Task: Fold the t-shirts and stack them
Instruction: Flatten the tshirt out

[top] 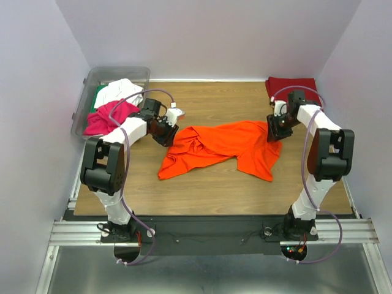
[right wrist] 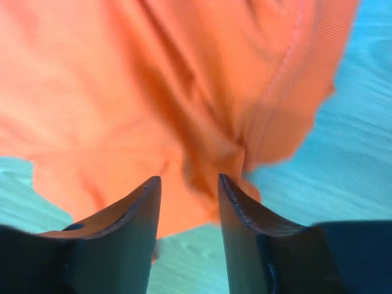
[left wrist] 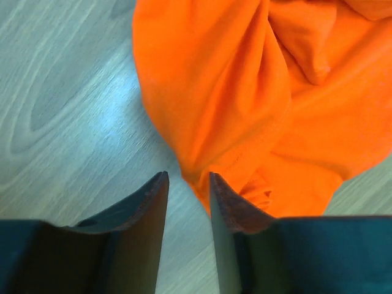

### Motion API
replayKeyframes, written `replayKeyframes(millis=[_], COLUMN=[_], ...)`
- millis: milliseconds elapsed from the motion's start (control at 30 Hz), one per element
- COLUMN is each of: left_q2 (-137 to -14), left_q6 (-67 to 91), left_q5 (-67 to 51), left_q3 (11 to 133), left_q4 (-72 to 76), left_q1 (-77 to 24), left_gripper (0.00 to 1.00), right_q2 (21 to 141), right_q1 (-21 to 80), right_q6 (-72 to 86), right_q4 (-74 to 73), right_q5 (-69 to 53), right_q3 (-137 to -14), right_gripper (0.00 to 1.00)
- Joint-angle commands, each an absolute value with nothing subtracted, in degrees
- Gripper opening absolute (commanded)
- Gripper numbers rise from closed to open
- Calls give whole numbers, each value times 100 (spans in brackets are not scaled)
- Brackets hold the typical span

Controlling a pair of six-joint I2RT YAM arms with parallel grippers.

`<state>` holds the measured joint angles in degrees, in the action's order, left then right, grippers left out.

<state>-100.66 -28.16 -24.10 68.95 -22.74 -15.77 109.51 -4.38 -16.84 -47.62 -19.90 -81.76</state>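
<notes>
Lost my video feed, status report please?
Left gripper opening at orange shirt edge. Right gripper opening at its far side. Shirt crumpled, unfolded. Nothing in the way.

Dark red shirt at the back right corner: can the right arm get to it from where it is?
Probably yes. The dark red shirt lies just behind the right gripper, bare table between. Its jaws are open over the orange shirt, with nothing to release first.

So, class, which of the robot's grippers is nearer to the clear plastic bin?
Left. The left gripper sits just right of the clear plastic bin, at the orange t-shirt's left edge; the right gripper is far across the table.
</notes>
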Motion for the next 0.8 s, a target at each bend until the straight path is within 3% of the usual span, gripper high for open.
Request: replayKeyframes(millis=[0,267,467,767], left_q2=[-9703,-9378,-9325,-9299], left_q6=[-3023,-2883,-2813,-2795], left_q5=[-2873,-3120,-3138,-3085], left_q3=[7145,6865,6715,6636], left_q4=[-2768,-2795,-2751,-2725], left_q1=[-1381,-1362,-1362,-1371], left_gripper=[48,54,54,54], right_q2=[9874,8877,8912,9378], right_q1=[-396,-9,895,1415], right_q6=[-2072,-2795,-2532,-2285], right_q4=[-5123,-5757,-5135,-4483], right_q5=[-2258,-2145,-1750,-1135], right_q3=[-8272,-6997,-6093,-5599], right_gripper=[53,53,49,47])
